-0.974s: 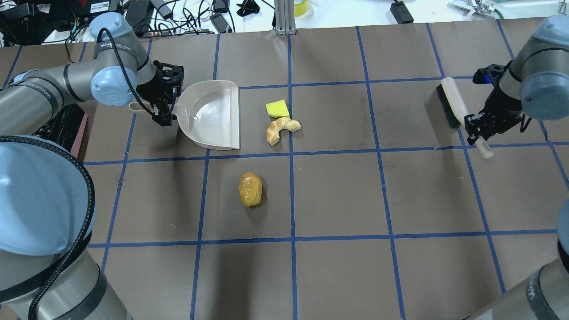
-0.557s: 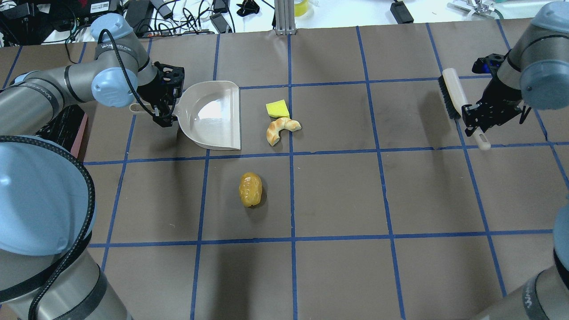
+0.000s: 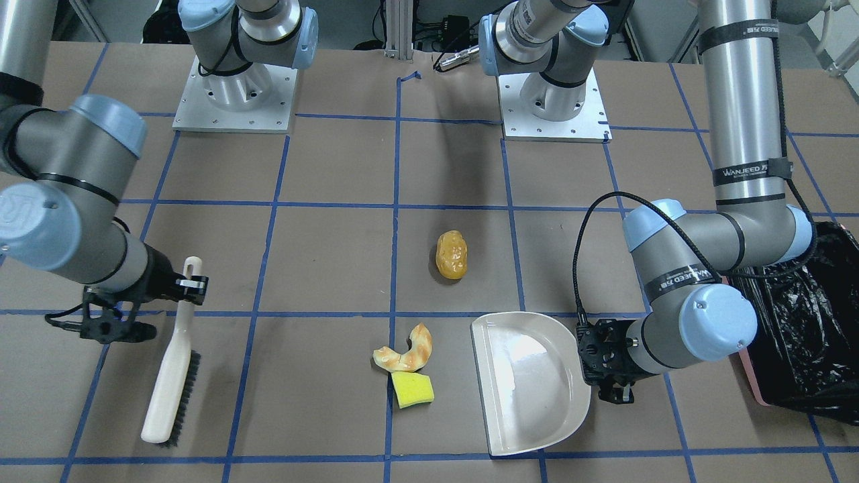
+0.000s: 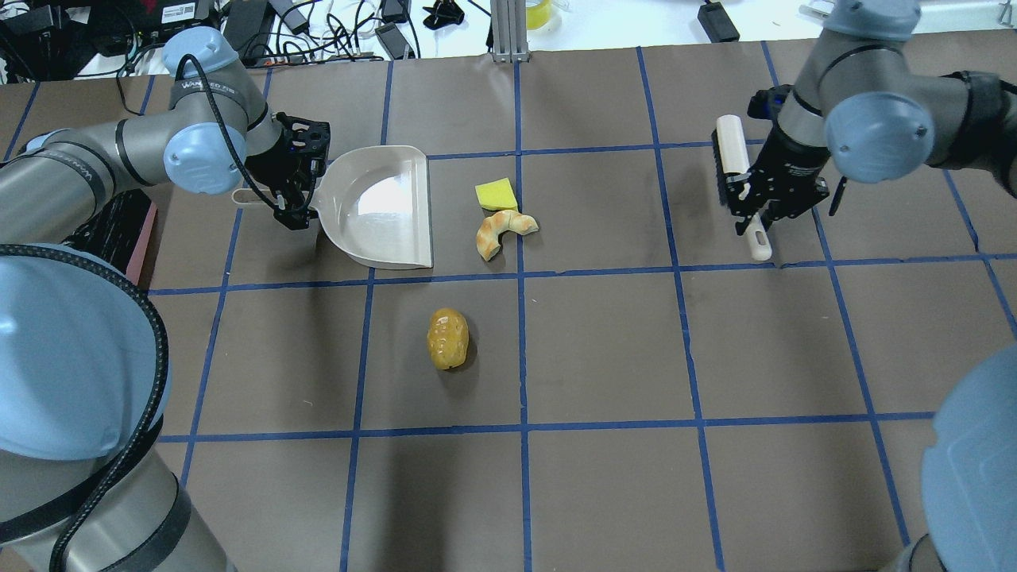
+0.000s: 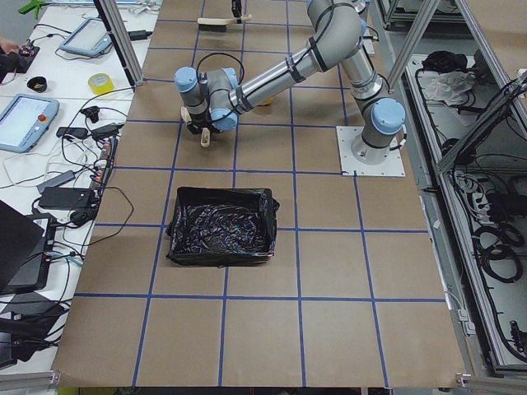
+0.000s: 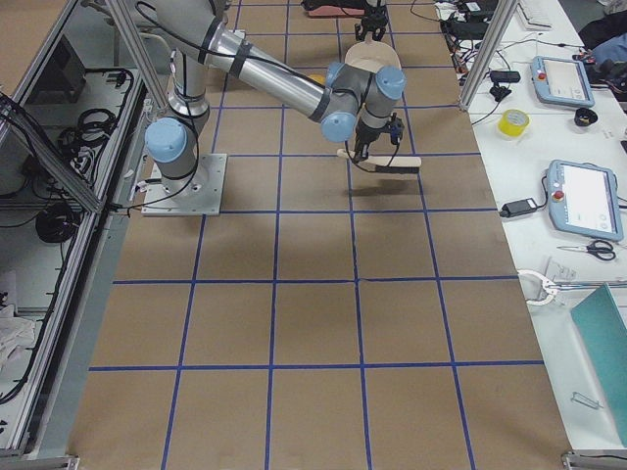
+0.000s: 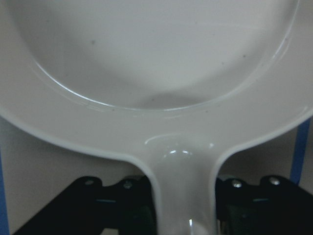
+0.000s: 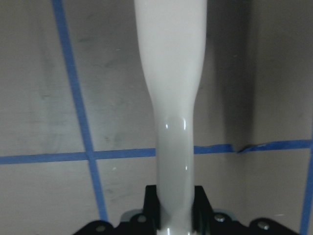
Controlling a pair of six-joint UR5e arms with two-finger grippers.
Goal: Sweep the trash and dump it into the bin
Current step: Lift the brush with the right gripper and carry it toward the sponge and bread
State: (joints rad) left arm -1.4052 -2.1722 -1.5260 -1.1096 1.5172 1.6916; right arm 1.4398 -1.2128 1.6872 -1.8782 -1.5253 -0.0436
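The bread roll point(image 4: 447, 339) point(image 3: 451, 255) lies alone toward the robot. The tan pastry point(image 4: 500, 230) point(image 3: 409, 352) touches the yellow-green sponge point(image 4: 495, 193) point(image 3: 411, 390), just right of the dustpan's open lip in the overhead view. My left gripper point(image 4: 288, 195) point(image 3: 607, 367) is shut on the handle of the off-white dustpan point(image 4: 381, 206) point(image 3: 530, 382) point(image 7: 161, 58), which rests on the table. My right gripper point(image 4: 753, 208) point(image 3: 182, 290) is shut on the handle of the brush point(image 4: 729, 159) point(image 3: 171, 382) point(image 8: 171, 122), far right of the trash. The bin point(image 3: 802, 322) point(image 5: 222, 226) stands at my left table edge.
The table is brown paper with a blue tape grid point(image 4: 520, 274). Cables and devices point(image 4: 318, 24) lie beyond the far edge. The two arm bases point(image 3: 235, 100) point(image 3: 553, 107) are bolted at the robot's side. The bin's pink rim point(image 4: 141, 246) shows behind my left arm.
My right arm has carried the brush left, toward the table's middle, and turned it more upright in the overhead view. The left gripper, dustpan and trash have hardly moved.
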